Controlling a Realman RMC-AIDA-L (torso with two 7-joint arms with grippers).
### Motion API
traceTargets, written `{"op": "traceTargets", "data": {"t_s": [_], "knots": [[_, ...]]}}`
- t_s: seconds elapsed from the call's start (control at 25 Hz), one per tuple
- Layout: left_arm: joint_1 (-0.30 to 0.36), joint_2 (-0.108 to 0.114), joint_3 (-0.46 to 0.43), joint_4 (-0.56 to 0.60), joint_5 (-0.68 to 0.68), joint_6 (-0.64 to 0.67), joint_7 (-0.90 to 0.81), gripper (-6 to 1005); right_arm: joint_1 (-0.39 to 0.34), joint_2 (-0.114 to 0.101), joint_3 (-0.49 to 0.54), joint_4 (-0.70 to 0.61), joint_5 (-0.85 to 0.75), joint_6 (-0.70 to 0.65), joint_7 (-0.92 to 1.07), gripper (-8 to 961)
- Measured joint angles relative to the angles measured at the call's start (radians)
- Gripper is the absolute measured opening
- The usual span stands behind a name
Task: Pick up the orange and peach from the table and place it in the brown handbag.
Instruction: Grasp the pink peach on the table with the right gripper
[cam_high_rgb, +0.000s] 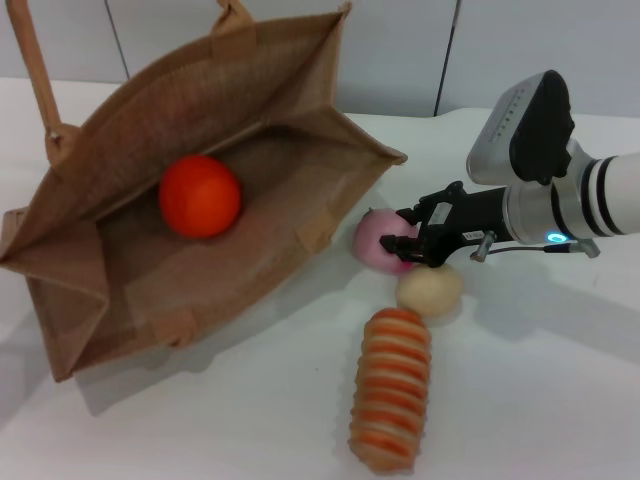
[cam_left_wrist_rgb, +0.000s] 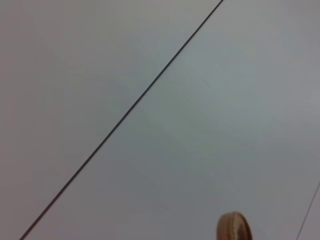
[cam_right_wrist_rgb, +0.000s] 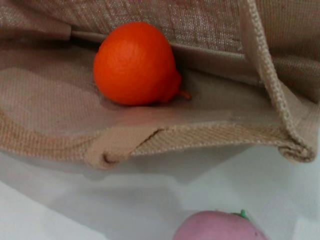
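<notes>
Handbag: the brown handbag (cam_high_rgb: 110, 290) lay on its side at the left of the white table (cam_high_rgb: 560, 400), its mouth open toward the right, one strap handle (cam_high_rgb: 35, 70) looping up at the far left.
Orange: the orange (cam_high_rgb: 200, 195) rested inside the handbag on the lower wall, well back from the mouth; the right wrist view showed it (cam_right_wrist_rgb: 134, 64) sitting in there with its small nub pointing outward.
Peach: the peach (cam_high_rgb: 380, 240) sat on the table just outside the handbag's mouth, near its lower right corner; its top edge with a green stem also showed in the right wrist view (cam_right_wrist_rgb: 217, 227).
Other items: a pale cream ball (cam_high_rgb: 430, 290) lay just beside the peach on the near side, and a striped orange-and-cream roll (cam_high_rgb: 392, 388) lay nearer still, touching or almost touching the ball.
Right gripper: the right gripper (cam_high_rgb: 408, 240) reached in from the right, its dark fingers spread around the peach's right side, apparently not clamped.
Left gripper: not seen in the head view; its wrist camera showed only a wall and a bit of strap.
Step in hand: judged as the grasp of the peach, the orange being already stowed.
Next move: likely calls for closing on the peach, lifting it clear of the cream ball, then carrying it left into the open mouth.
</notes>
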Motion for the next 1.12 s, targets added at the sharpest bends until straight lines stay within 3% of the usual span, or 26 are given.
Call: {"op": "traceTargets", "data": {"t_s": [0.84,1.12], "knots": [[0.014,0.001,0.002,0.0,0.002,0.025,0.0,101,-0.022,-0.002,-0.008,-0.02,0.019,-0.019,0.019,313],[0.017,0.003,0.007,0.0,0.001,0.027,0.0,99,-0.119,-0.002,-0.007,-0.188,0.134,-0.18,0.02,256]]}}
